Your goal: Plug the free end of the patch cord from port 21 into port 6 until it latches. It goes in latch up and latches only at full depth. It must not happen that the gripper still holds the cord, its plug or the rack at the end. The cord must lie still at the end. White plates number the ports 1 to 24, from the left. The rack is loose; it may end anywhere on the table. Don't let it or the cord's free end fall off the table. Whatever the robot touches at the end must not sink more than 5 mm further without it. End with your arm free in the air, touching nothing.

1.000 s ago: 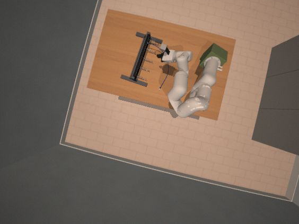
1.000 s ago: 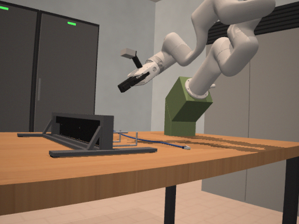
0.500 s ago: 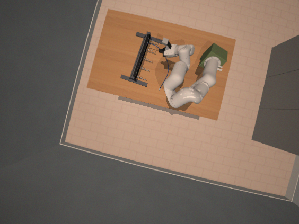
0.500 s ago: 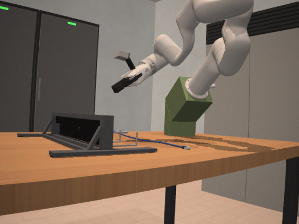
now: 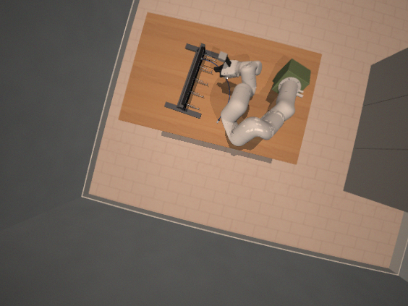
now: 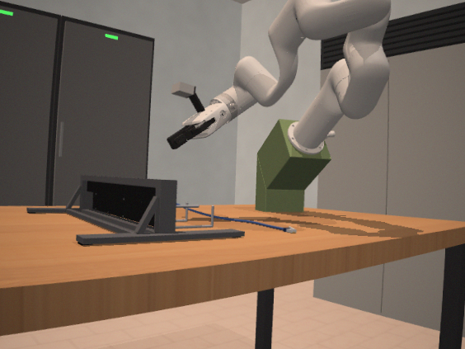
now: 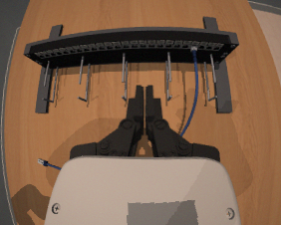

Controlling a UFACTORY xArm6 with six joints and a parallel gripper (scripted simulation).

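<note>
- Fingers closed on nothing, per the wrist view. A slim closed tip makes sense for looking or travelling over the wire hoops (image 7: 168, 75); no use for a pickup, so they need to open first.
- Same view: rack (image 7: 229, 42) stands ahead with its port row facing the camera. Blue cord (image 7: 196, 90) has one plug seated near the row's right end, presumably port 21; that end should stay put as the anchor. Free plug (image 7: 42, 162) lies off to the left, outside the gripper's reach as posed. Can't read the number plates or the latch side here.
- Top view: gripper (image 5: 218, 69) sits out on the port side of the rack (image 5: 191, 77). Cord (image 5: 229, 89) curves across the table (image 5: 159, 33), free plug (image 5: 218, 121) near the rack's other foot. That should leave slack toward port 6, I'd guess.
- Exterior view: gripper (image 6: 172, 141) hangs high above the rack (image 6: 166, 207), angled down, touching nothing. Height keeps it off the loose rack, which a bump could shove. Free plug (image 6: 291, 230) lies on the tabletop (image 6: 206, 248), beyond the hoops (image 6: 212, 216); cord (image 6: 247, 222) runs out to it from the rack. Next: grab the plug, latch up.
</note>
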